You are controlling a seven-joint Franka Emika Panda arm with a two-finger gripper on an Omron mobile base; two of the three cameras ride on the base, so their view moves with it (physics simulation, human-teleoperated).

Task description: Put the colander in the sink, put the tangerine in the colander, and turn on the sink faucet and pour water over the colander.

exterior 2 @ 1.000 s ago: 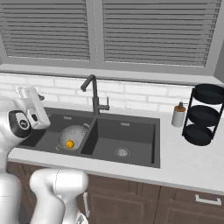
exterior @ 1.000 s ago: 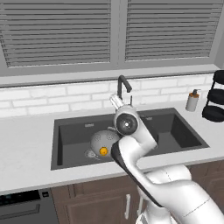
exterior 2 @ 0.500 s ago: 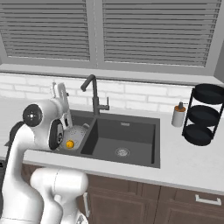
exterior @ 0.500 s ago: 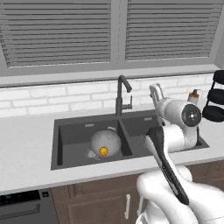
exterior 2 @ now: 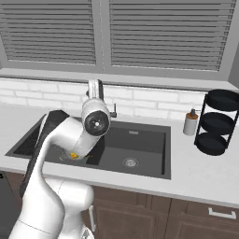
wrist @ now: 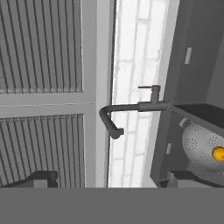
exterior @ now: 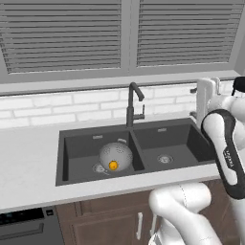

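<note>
The silver-grey colander [exterior: 115,155] sits in the left basin of the dark grey sink [exterior: 76,143], and the orange tangerine [exterior: 113,165] lies inside it. The dark gooseneck sink faucet [exterior: 131,103] rises behind the divider, and no water shows at its spout. My gripper [exterior: 193,102] is raised at the right end of the sink, level with the faucet and well to its right, open and empty. The rolled hand view looks across at the faucet [wrist: 131,107], the colander [wrist: 201,142] and the tangerine [wrist: 218,153], with my fingertips [wrist: 41,177] far apart.
A white soap dispenser [exterior 2: 189,123] and a black tiered rack [exterior 2: 219,121] stand on the counter right of the sink. A white tiled wall and a shuttered window run behind it. My arm crosses in front of the left basin in the right base view.
The arm has swung from over the left basin across to the right end of the sink, and the hand has risen. The gripper stayed open. Colander and tangerine have not moved.
</note>
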